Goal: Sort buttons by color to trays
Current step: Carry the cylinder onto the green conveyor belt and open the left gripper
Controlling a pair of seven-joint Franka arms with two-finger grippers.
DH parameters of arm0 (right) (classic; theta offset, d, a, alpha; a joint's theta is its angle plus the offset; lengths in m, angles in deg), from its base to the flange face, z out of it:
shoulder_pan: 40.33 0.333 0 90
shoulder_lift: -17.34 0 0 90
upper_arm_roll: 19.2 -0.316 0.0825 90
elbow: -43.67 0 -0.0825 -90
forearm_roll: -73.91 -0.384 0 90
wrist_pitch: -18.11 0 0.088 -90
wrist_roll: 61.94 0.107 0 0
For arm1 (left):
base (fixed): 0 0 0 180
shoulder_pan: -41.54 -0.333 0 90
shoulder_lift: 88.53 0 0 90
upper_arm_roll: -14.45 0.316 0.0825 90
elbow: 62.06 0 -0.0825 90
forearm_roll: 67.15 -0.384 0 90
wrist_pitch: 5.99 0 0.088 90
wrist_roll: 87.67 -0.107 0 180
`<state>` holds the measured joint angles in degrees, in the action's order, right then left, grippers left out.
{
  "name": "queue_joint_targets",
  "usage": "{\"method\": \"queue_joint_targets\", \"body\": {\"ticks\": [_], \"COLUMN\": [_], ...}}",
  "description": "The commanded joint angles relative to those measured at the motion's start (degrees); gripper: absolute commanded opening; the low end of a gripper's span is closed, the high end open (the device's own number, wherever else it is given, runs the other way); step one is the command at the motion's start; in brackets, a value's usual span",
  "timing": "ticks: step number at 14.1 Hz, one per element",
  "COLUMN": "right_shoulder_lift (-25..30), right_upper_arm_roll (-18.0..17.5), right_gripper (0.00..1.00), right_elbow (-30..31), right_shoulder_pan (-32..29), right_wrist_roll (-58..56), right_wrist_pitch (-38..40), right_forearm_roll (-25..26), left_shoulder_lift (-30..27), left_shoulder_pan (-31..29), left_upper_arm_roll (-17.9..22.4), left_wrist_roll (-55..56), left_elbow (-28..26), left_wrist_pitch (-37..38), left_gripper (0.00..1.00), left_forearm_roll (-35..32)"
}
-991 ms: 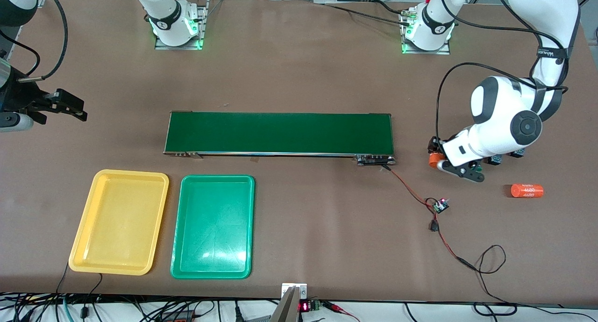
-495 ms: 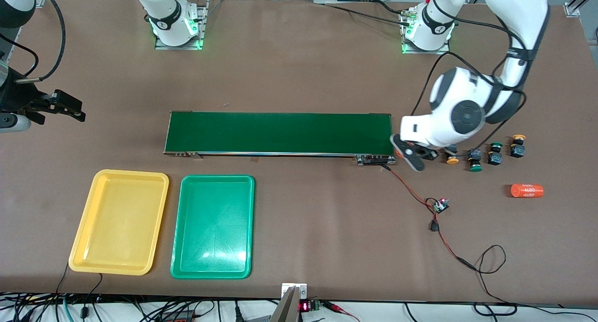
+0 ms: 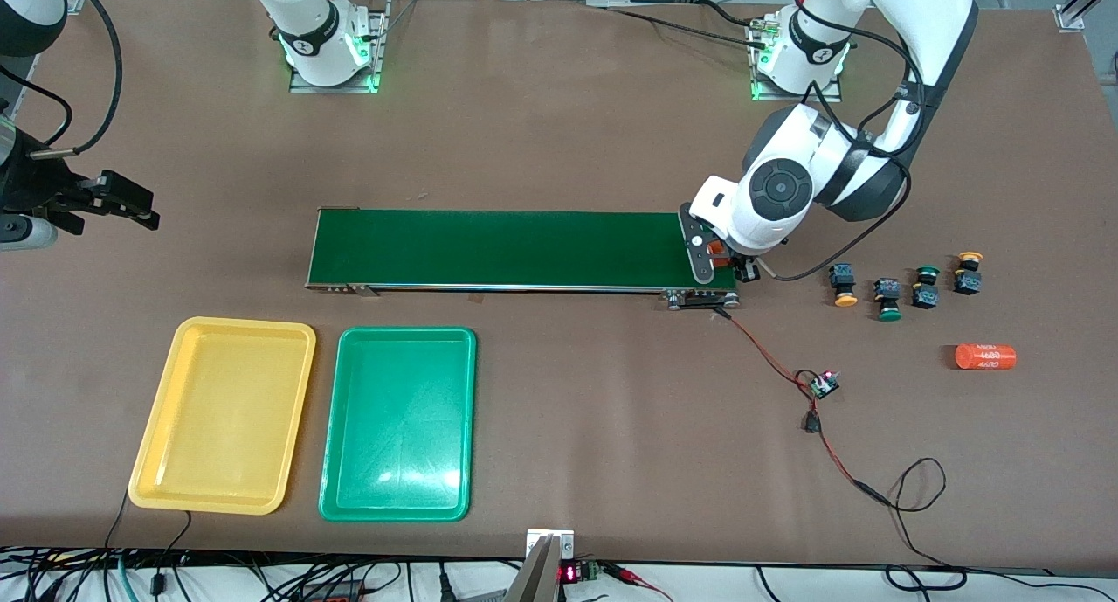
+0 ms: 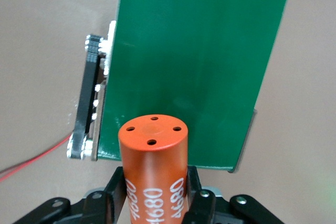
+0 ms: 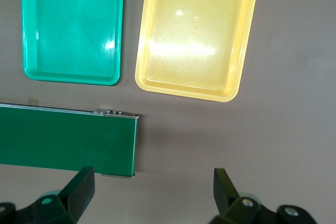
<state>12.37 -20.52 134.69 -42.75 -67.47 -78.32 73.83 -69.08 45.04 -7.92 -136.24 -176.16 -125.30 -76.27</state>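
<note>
Four buttons lie in a row on the table toward the left arm's end: a yellow-capped one [image 3: 843, 287], two green-capped ones [image 3: 888, 301] [image 3: 925, 287] and another yellow-capped one [image 3: 967, 272]. The yellow tray [image 3: 223, 414] and the green tray [image 3: 399, 423] lie side by side, nearer the front camera than the belt, both with nothing in them. My left gripper [image 3: 718, 257] [image 4: 154, 182] is shut on an orange cylinder [image 4: 154, 153] marked "4680", over the end of the belt. My right gripper [image 3: 131, 204] [image 5: 155, 187] waits open near the right arm's end of the table.
The long dark green conveyor belt [image 3: 515, 248] runs across the table's middle. A second orange "4680" cylinder [image 3: 984, 356] lies nearer the front camera than the buttons. A red wire with a small circuit board [image 3: 823, 384] trails from the belt's end toward the table's front edge.
The left arm has swung from beside the buttons to the belt's end, carrying the orange cylinder. The four buttons it hid now show. The right arm has barely moved.
</note>
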Motion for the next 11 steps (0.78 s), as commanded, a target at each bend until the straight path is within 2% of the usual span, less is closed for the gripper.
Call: {"method": "queue_joint_targets", "body": {"ticks": [1,3,8,9,10,11], "right_shoulder_lift": [-0.31,-0.31,-0.31,-0.39,-0.66,-0.66], "right_upper_arm_roll": [-0.17,-0.17,-0.17,-0.17,-0.17,-0.17], "right_gripper": [1.00,1.00,1.00,1.00,1.00,1.00], "right_elbow": [-0.75,-0.75,-0.75,-0.75,-0.75,-0.75], "right_shoulder_pan": [-0.49,-0.40,-0.31,-0.31,-0.31,-0.31], "right_wrist_roll": [0.34,0.34,0.43,0.43,0.43,0.43], "right_wrist_pitch": [-0.25,-0.78,-2.27,-2.36,-2.36,-2.54], "right_forearm_roll": [-0.89,-0.98,-1.06,-1.06,-1.06,-1.06], "left_shoulder_lift": [1.72,2.86,3.84,4.36,4.71,5.15], "left_shoulder_pan": [1.67,3.97,4.33,4.33,4.33,4.41], "left_upper_arm_roll": [-0.65,-0.65,-0.65,-0.65,-0.65,-0.74], "left_wrist_roll": [-3.29,-2.85,-2.67,-2.67,-2.15,-1.97], "left_elbow": [0.10,0.37,0.28,0.19,0.19,0.37], "left_wrist_pitch": [-0.30,-0.48,-1.01,-1.71,-1.97,-2.24], "left_gripper": [0.00,0.00,0.00,0.05,0.43,0.99], "left_forearm_roll": [-3.08,-8.18,-8.46,-8.54,-8.54,-8.63]}}
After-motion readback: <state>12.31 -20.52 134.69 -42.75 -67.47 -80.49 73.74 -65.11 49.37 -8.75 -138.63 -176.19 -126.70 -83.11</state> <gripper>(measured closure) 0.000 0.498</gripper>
